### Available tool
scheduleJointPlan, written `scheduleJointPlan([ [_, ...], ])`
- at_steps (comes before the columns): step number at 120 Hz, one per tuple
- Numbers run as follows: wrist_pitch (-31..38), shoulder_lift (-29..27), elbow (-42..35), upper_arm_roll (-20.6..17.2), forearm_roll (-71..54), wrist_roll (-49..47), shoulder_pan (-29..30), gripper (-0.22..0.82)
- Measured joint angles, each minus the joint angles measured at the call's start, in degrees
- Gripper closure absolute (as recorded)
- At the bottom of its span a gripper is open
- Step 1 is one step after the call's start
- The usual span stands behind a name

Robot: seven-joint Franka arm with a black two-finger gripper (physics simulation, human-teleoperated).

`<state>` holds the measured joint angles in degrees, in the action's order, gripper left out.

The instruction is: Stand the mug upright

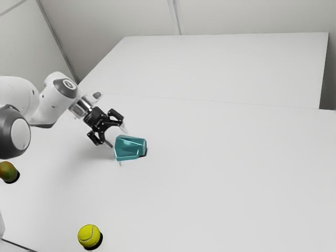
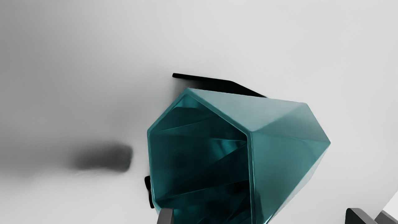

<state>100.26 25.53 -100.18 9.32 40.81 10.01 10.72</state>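
Mug: here we are with the teal mug (image 1: 129, 148), down on its side on the worktop (image 1: 226, 178), its open mouth turned toward our arm (image 1: 52, 102) and its base pointing to the exterior view's right.
Mug up close: our wrist view looks into the dark, angular inside, past a many-sided rim and flat, faceted walls.
Tool: our black tool (image 1: 117, 137) is down by the mouth end of the mug, tilted, and its fingers (image 2: 165, 217) stand wide.
Fingers and mug: from the wrist, we see one finger overlapping the lower rim by the mouth and the other out past the mug's outer wall; whether the first one touches, we cannot tell.
Arm: we come in from the exterior view's left, reaching over the worktop toward the mug.
Tennis ball: a yellow one (image 1: 89, 235) sits nearer the exterior camera, well apart from our mug.
Round thing: green and orange, fruit-like (image 1: 7, 171), it lies at the exterior view's left edge, partly cut off by it.
Shadows: a hard black one hugs the mug's side, and we get a soft grey one on the worktop off the mouth.
Backdrop: pale walls (image 1: 241, 16) rise behind our scene.
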Motion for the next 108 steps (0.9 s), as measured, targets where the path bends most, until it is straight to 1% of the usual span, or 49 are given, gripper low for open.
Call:
scheduleJointPlan([
  [45,1.28,2.06,0.0,-0.84,7.72,0.21,-0.04,0.0],
  [53,1.34,2.18,-0.03,-1.18,8.36,0.23,-0.08,0.01],
  [57,1.37,2.23,-0.03,-1.28,8.49,0.23,-0.09,0.05],
  [60,1.38,2.25,-0.04,-1.41,8.47,0.2,-0.08,0.1],
  [72,1.42,2.29,0.03,-1.7,8.23,0.05,-0.09,0.37],
  [81,1.42,2.29,0.08,-1.77,8.02,-0.05,-0.15,0.52],
  [88,1.45,2.24,0.22,-1.82,7.84,-0.14,-0.17,0.58],
  [108,1.48,1.9,1.37,-3.27,6.92,-0.46,-0.2,0.69],
])
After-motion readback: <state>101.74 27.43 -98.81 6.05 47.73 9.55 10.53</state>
